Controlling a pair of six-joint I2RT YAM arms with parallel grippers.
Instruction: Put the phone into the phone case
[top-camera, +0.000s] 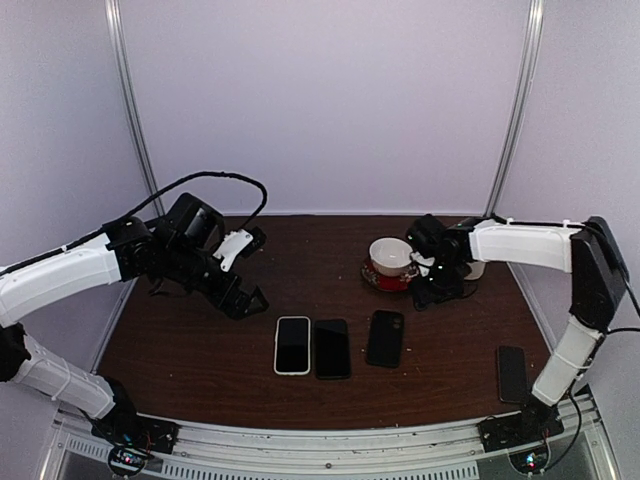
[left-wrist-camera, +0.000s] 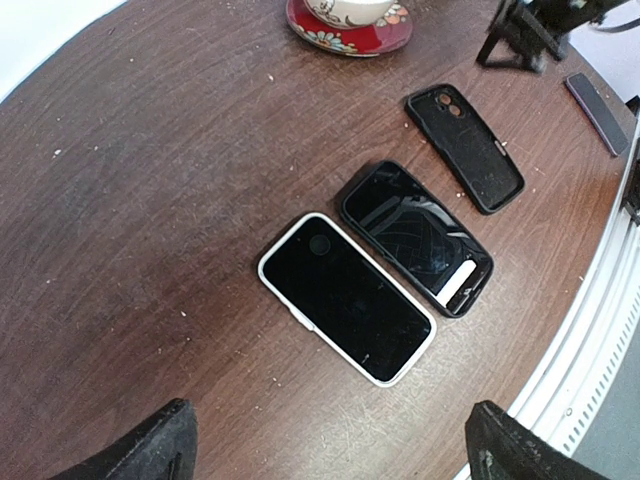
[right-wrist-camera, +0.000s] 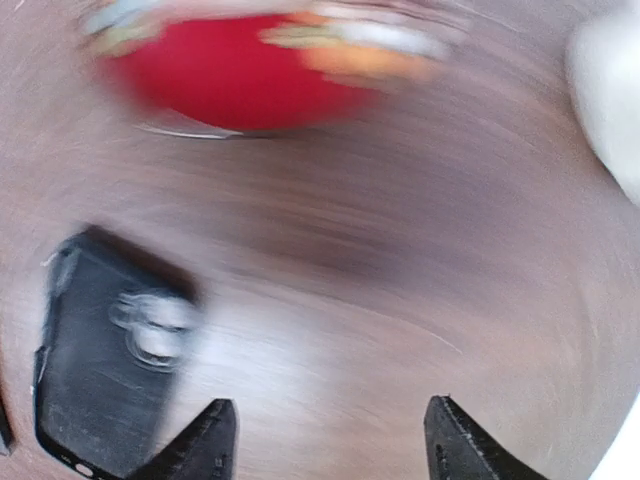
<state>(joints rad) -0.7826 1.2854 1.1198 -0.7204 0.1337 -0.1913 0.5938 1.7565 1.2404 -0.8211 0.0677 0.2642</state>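
A white-rimmed phone (top-camera: 292, 344) (left-wrist-camera: 347, 297) lies screen up at the table's front middle. Beside it on the right lies a glossy black phone with a black rim (top-camera: 332, 348) (left-wrist-camera: 417, 237). Further right is an empty black phone case (top-camera: 385, 338) (left-wrist-camera: 464, 147) (right-wrist-camera: 100, 360) with a camera cutout. My left gripper (top-camera: 258, 270) (left-wrist-camera: 335, 455) is open and empty, hovering behind and left of the white-rimmed phone. My right gripper (top-camera: 437, 295) (right-wrist-camera: 330, 450) is open and empty, just behind and right of the empty case. The right wrist view is blurred.
A white cup on a red saucer (top-camera: 390, 278) (left-wrist-camera: 350, 30) (right-wrist-camera: 240, 70) stands at the back, beside my right gripper. A white object (top-camera: 476, 270) (right-wrist-camera: 610, 90) sits behind it. Another dark phone (top-camera: 512, 373) (left-wrist-camera: 597, 98) lies at the front right edge.
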